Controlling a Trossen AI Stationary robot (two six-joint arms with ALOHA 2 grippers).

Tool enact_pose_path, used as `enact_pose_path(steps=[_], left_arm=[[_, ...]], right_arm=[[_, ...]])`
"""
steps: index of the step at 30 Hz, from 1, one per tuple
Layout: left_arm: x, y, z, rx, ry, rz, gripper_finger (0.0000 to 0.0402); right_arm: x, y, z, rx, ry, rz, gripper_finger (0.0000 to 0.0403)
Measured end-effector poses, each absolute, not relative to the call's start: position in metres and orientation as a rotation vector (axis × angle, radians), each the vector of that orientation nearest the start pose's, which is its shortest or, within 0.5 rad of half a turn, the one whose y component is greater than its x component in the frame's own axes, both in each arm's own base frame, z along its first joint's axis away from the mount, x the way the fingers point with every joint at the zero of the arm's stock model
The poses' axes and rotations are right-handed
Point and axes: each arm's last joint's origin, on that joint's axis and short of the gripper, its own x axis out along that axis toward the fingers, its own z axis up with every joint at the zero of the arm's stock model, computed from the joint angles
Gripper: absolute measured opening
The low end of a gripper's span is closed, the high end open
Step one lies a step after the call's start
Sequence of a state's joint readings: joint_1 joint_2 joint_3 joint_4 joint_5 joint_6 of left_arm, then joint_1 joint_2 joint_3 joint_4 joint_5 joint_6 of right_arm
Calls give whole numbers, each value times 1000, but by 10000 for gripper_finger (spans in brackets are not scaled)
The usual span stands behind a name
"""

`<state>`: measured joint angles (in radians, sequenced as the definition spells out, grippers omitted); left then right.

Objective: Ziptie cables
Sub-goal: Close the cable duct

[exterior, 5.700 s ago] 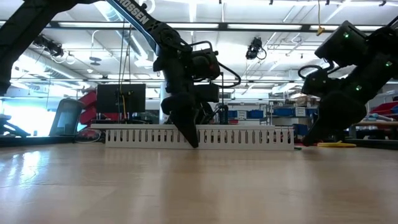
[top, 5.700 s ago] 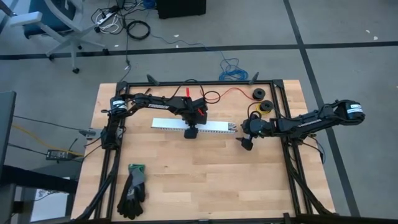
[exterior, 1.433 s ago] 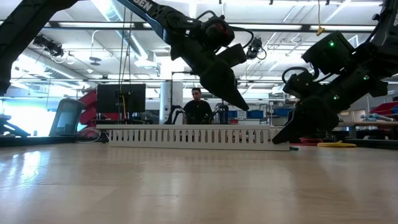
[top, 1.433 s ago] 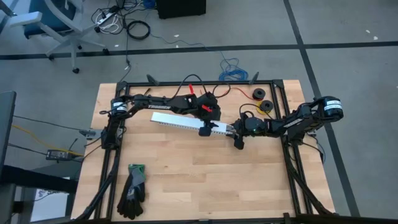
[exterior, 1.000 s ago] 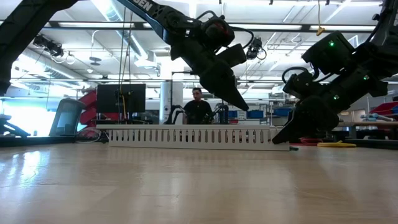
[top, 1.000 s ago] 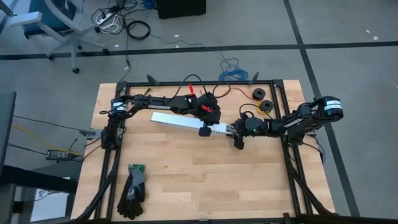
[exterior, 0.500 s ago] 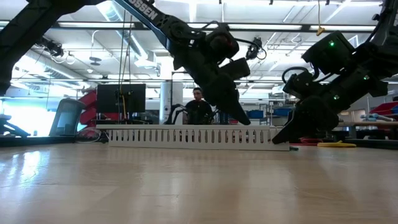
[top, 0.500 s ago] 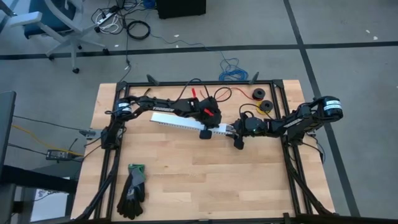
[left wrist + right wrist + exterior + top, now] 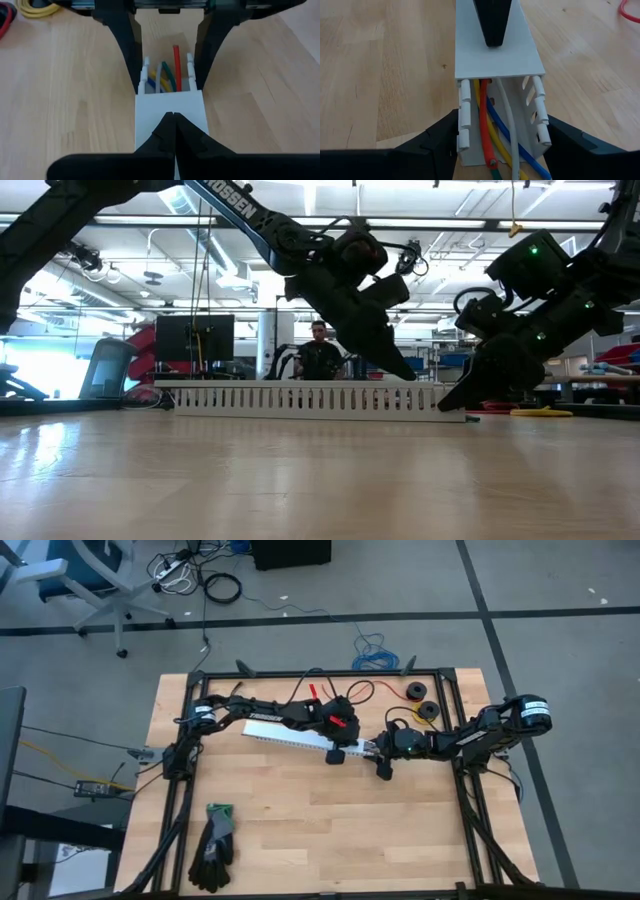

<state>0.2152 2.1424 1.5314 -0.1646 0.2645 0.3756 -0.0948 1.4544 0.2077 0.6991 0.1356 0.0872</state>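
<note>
A white slotted channel (image 9: pixel 285 734) lies slantwise on the table with a flat lid (image 9: pixel 520 55) on top. The cables (image 9: pixel 495 145), yellow, blue, white and green with a red one among them, lie inside it and stick out of its right end (image 9: pixel 162 80). My left gripper (image 9: pixel 173 116) is shut, its tips down on the lid near that end (image 9: pixel 408 373). My right gripper (image 9: pixel 380 754) straddles the channel's right end. My left gripper touches the lid's top (image 9: pixel 492 49) with its shut fingertips, a short way in from the channel's right end. It slants down from the table's left, along the channel. My right gripper holds the channel's right end between its two fingers, one on each slotted side wall (image 9: pixel 462 120). It comes slanting down from the table's right, along the channel. The channel lies flat on the table.
A pair of dark gloves (image 9: pixel 213 845) lies near the front left corner. Two wire spools (image 9: pixel 421 702) and a thin red wire (image 9: pixel 375 687) lie at the far right. A black frame (image 9: pixel 470 790) runs round the table. A person stands in the room behind (image 9: pixel 318 350).
My left gripper has risen and gone toward the table's right along the channel, nearer to my right gripper. Its fingers were open down at the channel and are now shut. The channel has turned slantwise, and my right gripper has moved to its right end and closed further.
</note>
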Motion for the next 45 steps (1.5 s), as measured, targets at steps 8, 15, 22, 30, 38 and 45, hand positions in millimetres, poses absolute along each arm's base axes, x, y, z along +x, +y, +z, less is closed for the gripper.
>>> enact_pose_path(steps=[8,15,22,30,38,45], left_arm=[[461,92,165,182,693,-189,1],[464,92,179,188,647,-177,1],[458,94,181,202,804,-139,1],[454,92,177,207,880,-198,1],[471,90,166,220,728,-239,1],[469,91,182,222,692,-204,1]], right_arm=[[206,-23,103,74,534,-248,233],[206,-23,103,74,538,-248,233],[205,-23,102,73,547,-249,233],[205,-23,102,71,550,-249,233],[205,-23,102,72,548,-248,233],[205,-23,102,72,551,-250,233]])
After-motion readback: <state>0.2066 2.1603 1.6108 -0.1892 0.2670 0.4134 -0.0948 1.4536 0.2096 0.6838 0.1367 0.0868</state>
